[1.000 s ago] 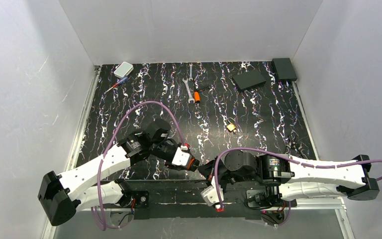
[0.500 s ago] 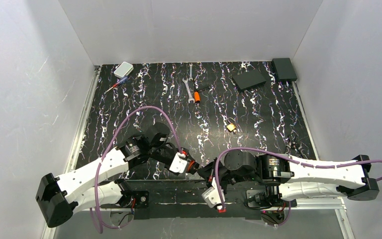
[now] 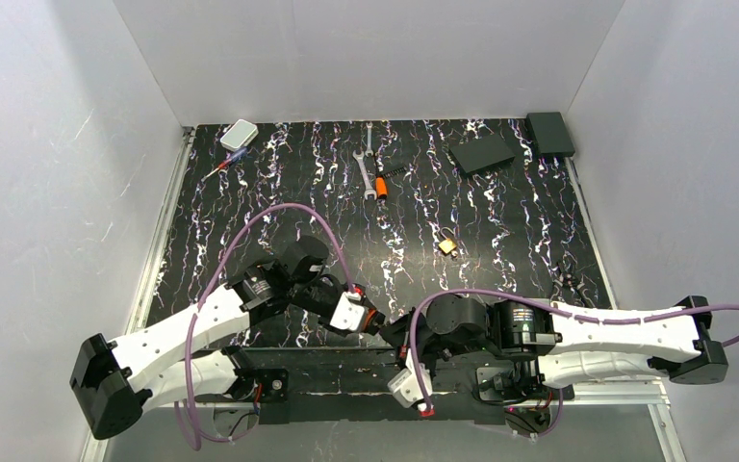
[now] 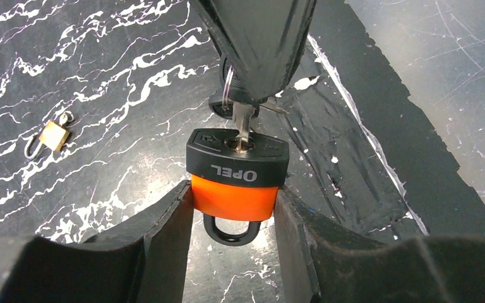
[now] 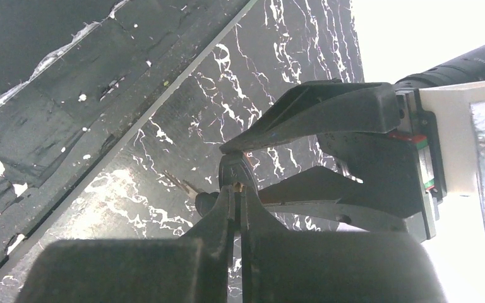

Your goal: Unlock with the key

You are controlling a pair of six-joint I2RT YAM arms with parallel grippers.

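One key sits in the orange padlock — right fingers pinching it.

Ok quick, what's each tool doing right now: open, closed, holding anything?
Left tool: closed on the orange padlock.
Right tool: shut on the key, inserted in that padlock.

The orange padlock reads "OPEL", upside down, on its black top.

My fingers are black. The padlock is orange with a black white-lettered cap, and the key seems silvery. The table is black with white veins.
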